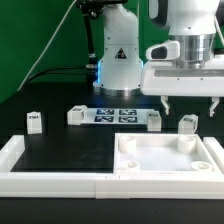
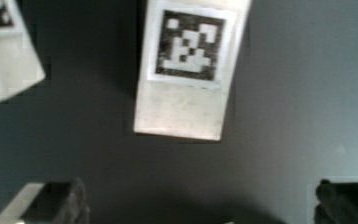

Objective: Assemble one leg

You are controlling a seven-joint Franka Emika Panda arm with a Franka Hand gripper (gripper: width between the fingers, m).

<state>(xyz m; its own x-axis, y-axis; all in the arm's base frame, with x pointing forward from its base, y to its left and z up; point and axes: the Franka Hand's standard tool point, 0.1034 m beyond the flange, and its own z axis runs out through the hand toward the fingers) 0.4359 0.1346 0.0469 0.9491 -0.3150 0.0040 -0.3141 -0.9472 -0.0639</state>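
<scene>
Several small white legs with marker tags lie on the black table in the exterior view: one (image 1: 34, 122) at the left, one (image 1: 75, 116) beside the marker board, one (image 1: 154, 120), and one (image 1: 188, 123) behind the tabletop. My gripper (image 1: 190, 103) hangs open just above that last leg, touching nothing. In the wrist view a leg (image 2: 190, 70) with its tag facing up lies ahead of my open gripper (image 2: 197, 205). Both dark fingertips (image 2: 51, 205) are apart and nothing is between them. Part of another tagged white piece (image 2: 7, 60) shows at the frame's edge.
The large white tray-like tabletop (image 1: 130, 168) with corner holes lies at the front on the exterior view's right. The marker board (image 1: 115, 114) lies behind the middle. A white border rail (image 1: 50, 181) runs along the table's front and left. The robot base (image 1: 118, 60) stands at the back.
</scene>
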